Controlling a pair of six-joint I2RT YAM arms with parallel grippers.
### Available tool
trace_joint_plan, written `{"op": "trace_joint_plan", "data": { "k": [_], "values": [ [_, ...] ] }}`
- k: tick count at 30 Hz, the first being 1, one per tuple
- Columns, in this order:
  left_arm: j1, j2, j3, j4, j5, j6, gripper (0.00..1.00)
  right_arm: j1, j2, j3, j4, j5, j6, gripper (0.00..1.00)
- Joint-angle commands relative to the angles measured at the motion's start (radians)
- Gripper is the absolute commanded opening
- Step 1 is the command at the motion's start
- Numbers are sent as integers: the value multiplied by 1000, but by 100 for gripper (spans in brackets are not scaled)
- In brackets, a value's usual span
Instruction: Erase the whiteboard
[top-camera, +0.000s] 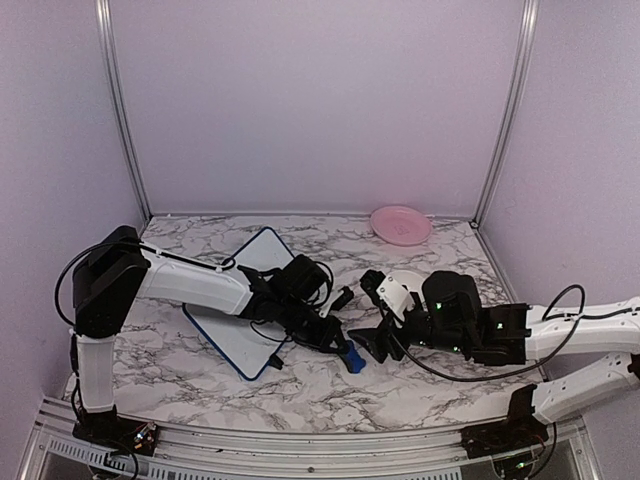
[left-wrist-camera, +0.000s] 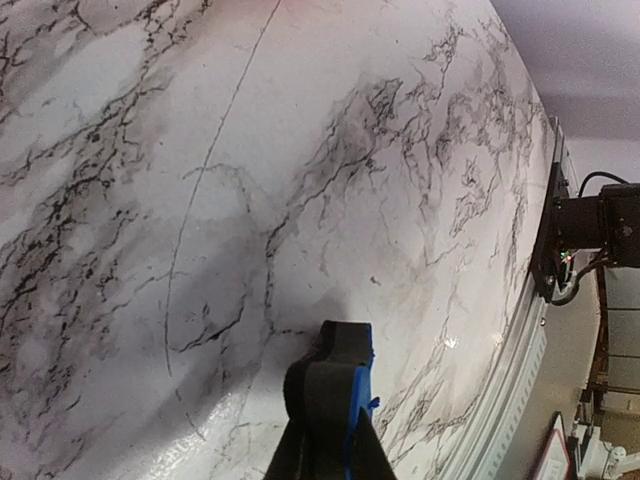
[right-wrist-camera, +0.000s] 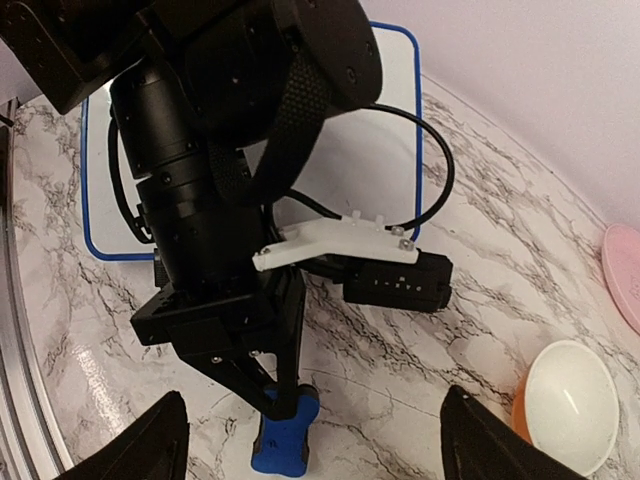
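Closest to the left wrist lens is the blue eraser (left-wrist-camera: 357, 395), felt side on, pinched between the 2 fingers of the left gripper (right-wrist-camera: 265, 380). Only marble table (left-wrist-camera: 150, 200) shows beyond it, so the pad is off the board for now. I can't tell whether it touches the tabletop.

My right gripper (right-wrist-camera: 318, 430) hangs spread wide with nothing in it, facing the left wrist from just beside it.

Left of centre, the whiteboard (top-camera: 232, 338) lies flat on the table under the left forearm, turned at an angle, its near right corner close to the eraser. Where the surface shows, I can make out no writing. The rest is hidden by the arm.

I judge the board thin, stiff and light, with a slick face. On polished marble it will likely skate under a firm wipe. I'd brace it with the free right gripper, pressing down on the blue frame at a corner or along an edge and keeping off the writing area. Pinching the rim risks tipping it.

A pink plate (top-camera: 400, 224) sits by the back wall, and a white bowl (right-wrist-camera: 570, 405) is near my right wrist, both well clear of the board.
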Motion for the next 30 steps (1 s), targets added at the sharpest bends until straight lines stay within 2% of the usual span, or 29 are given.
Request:
{"op": "trace_joint_plan", "data": {
  "k": [1, 5, 8, 11, 16, 21, 26, 30],
  "values": [
    [-13, 41, 57, -118, -19, 49, 5, 6, -17, -1, 38, -16, 9, 83],
    [-15, 44, 86, -183, -134, 62, 27, 5, -17, -7, 47, -16, 15, 84],
    [-15, 38, 101, -217, -212, 69, 38, -2, -15, -14, 49, -21, 17, 85],
    [-15, 27, 116, -245, -263, 82, 45, -13, -20, -19, 54, -28, 28, 85],
    [-13, -16, 136, -259, -302, 109, 50, -60, -46, -37, 68, -73, 75, 87],
    [10, -97, 164, -272, -320, 129, 57, -140, -85, -40, 78, -122, 124, 98],
    [75, -194, 206, -270, -337, 146, 72, -224, -39, 14, 57, -136, 169, 98],
    [146, -261, 251, -260, -333, 152, 95, -296, 26, 77, 44, -158, 203, 98]
  ]
}}
